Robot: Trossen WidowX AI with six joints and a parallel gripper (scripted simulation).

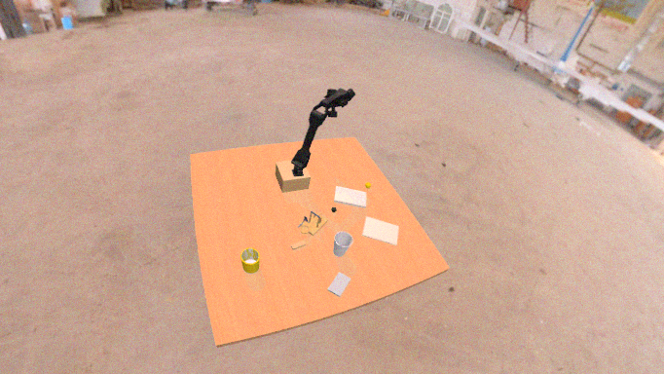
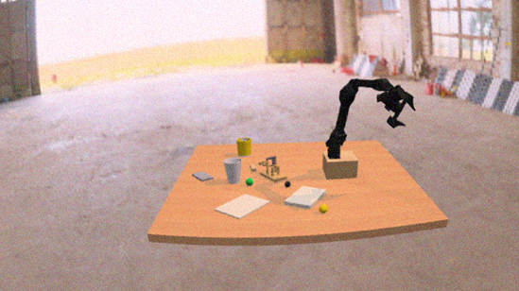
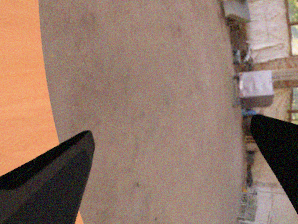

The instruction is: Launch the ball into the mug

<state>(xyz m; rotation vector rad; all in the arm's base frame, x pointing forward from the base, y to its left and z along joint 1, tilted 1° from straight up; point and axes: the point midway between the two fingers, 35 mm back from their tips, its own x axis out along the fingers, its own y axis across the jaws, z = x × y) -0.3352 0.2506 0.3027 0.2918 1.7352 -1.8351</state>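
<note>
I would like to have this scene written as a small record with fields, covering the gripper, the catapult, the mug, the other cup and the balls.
gripper: open, raised beyond the table edge
catapult: on the table, unaimed or aimed cannot tell
yellow mug: upright, no ball visible inside
grey cup: upright
balls: black, yellow, green

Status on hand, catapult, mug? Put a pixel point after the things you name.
Hand (image 2: 405,115) open, nothing held. Catapult (image 1: 313,223) (image 2: 273,174) on table (image 1: 234,205) (image 2: 385,195), well short of yellow mug (image 1: 250,263) (image 2: 244,147). Nothing standing between them; small wooden piece (image 1: 298,244) (image 2: 253,168) lies low.
</note>
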